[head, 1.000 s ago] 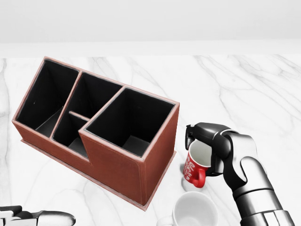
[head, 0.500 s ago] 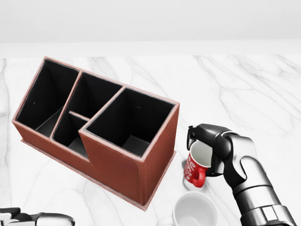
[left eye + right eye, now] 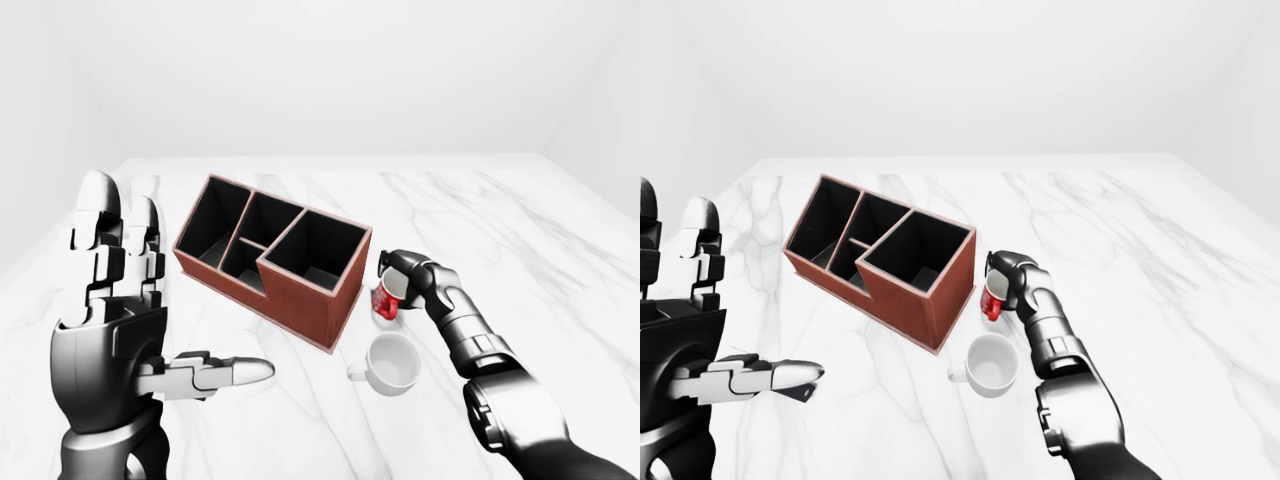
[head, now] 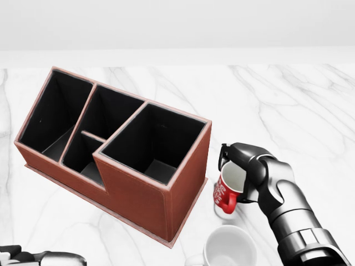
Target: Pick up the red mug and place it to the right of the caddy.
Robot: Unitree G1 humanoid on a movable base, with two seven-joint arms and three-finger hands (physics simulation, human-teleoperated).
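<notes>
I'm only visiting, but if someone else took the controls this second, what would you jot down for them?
Right hand: fingers closed round the red mug, which is tilted, just right of the caddy.
Left hand: open, raised, holding nothing.
A white mug stands on the marble table just below the red one in the head view.
Done: mug grasped and carried beside the caddy.
Left: set it upright, clear of the white mug, and let go.

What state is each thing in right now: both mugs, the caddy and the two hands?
red mug: tilted, gripped at its rim, right beside the caddy's right end.
right hand: fingers closed round the red mug's rim.
white mug: upright, empty, free on the marble table.
caddy: upright, all compartments empty.
left hand: raised, fingers spread open, holding nothing.
</notes>
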